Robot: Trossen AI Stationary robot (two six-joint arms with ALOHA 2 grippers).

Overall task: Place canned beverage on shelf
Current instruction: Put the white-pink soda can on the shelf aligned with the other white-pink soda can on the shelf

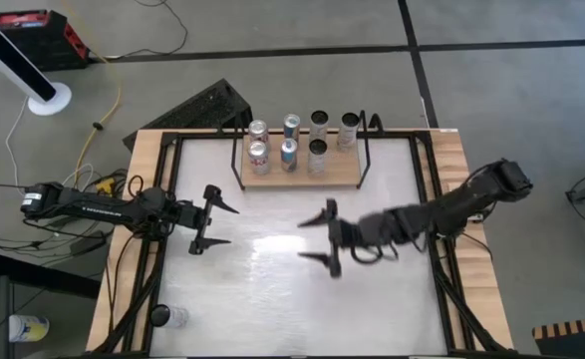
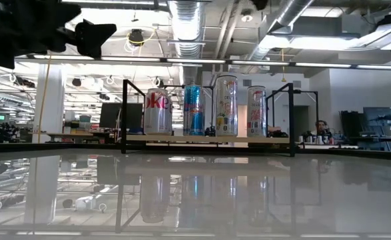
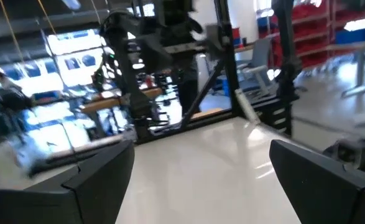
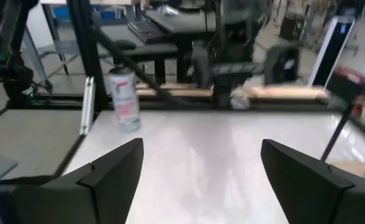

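**Cans on shelf, both grippers empty over the tabletop**

The shelf (image 1: 302, 178) — a light-wood board in a black wire frame — stands at the middle of the far edge of the white tabletop (image 1: 272, 299). Seven beverage cans (image 1: 290, 128) stand upright on it in a back row of four and a front row of three. In the low view the front row reads as a silver can (image 2: 157, 112), a blue can (image 2: 193, 110) and a tall clear-looking can (image 2: 226, 107), with a pale can (image 2: 257, 111) from the back row beside them.

The left gripper (image 1: 219, 225) hovers over the left half of the tabletop, fingers spread wide, holding nothing. The right gripper (image 1: 317, 240) hovers near the centre, fingers likewise wide and empty. The two grippers face each other — well apart.

One further can (image 1: 168, 317) lies near the left front corner; the right wrist view shows a can (image 4: 125, 98) standing at the table's edge.
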